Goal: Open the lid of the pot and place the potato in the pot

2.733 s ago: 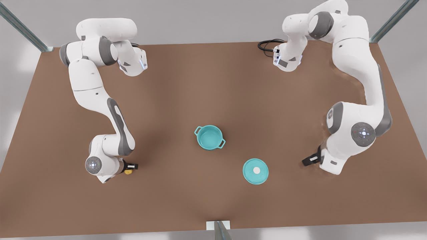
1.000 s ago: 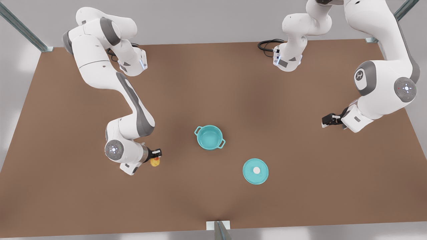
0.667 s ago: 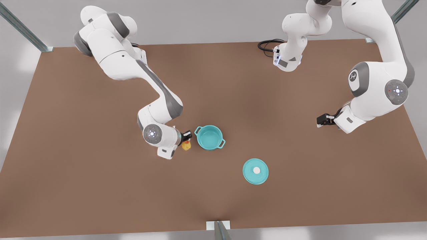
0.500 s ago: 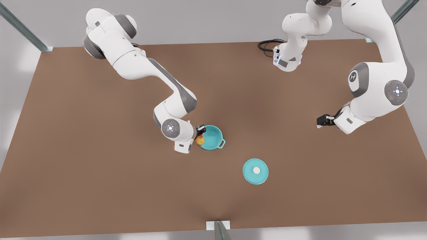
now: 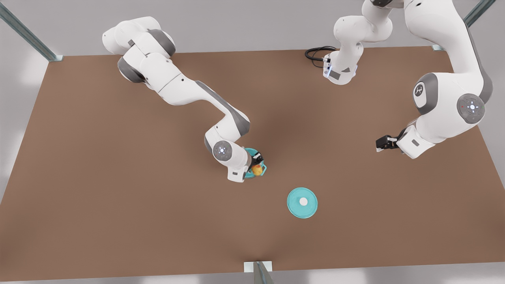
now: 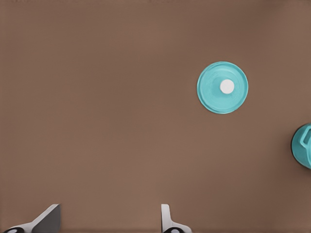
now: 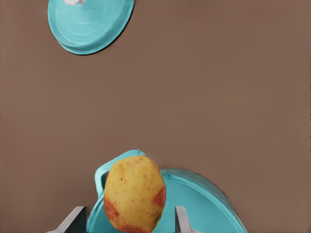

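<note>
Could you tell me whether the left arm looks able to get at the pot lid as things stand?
Probably yes: the pot lid lies alone on bare table, and the left gripper, fingers open, hangs off to the front view's right with nothing between.

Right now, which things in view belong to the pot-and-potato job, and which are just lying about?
In the job:
- potato, let go by the right gripper over the pot
- pot
- pot lid, off, flat on the table

Lying about:
- black cable at the table's far edge
- left gripper, waiting, open
</note>
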Controlling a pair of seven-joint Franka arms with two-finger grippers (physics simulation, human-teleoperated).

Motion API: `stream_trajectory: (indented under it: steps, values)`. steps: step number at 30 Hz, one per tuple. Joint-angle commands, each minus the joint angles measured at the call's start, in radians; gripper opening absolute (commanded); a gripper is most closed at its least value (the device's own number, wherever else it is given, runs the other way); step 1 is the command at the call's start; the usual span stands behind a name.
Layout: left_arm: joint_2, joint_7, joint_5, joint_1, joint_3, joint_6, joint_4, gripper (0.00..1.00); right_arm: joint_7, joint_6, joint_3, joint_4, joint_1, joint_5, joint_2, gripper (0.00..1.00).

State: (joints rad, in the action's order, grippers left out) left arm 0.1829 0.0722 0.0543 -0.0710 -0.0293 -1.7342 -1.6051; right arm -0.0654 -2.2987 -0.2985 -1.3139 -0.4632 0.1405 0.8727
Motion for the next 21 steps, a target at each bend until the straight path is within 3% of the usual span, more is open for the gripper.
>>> stream_trajectory:
  steps: [1,6,9,11,13,16,18,21]
  values:
    - [0.0,-0.002,-0.033,-0.001,0.0,0.001,0.001,1.0,-0.045,-0.038,-0.001,0.001,0.0,-0.001,-0.003,1.0]
    - [0.0,0.0,-0.033,-0.001,0.0,0.004,-0.001,1.0,-0.063,0.002,0.001,0.001,0.015,0.034,-0.057,1.0]
    - [0.015,-0.008,-0.034,-0.015,0.005,0.004,0.027,1.0,-0.108,0.261,0.013,0.001,0.116,0.027,-0.187,1.0]
    - [0.015,-0.006,-0.027,-0.013,0.003,0.002,0.03,1.0,-0.093,0.521,0.197,0.001,0.156,-0.111,-0.299,1.0]
    - [0.017,-0.005,-0.025,-0.012,0.003,0.002,0.03,1.0,-0.027,0.69,0.21,0.001,0.327,-0.206,-0.371,1.0]
    - [0.018,-0.005,-0.025,-0.012,0.003,0.004,0.03,1.0,0.079,0.65,0.199,-0.067,0.456,-0.206,-0.465,1.0]
    - [0.018,-0.005,-0.025,-0.013,0.003,0.004,0.03,1.0,0.053,0.406,0.202,-0.457,0.485,-0.196,-0.718,1.0]
    - [0.02,-0.005,-0.024,-0.013,0.003,0.004,0.03,1.0,0.009,0.358,0.199,-0.55,0.485,-0.196,-0.776,1.0]
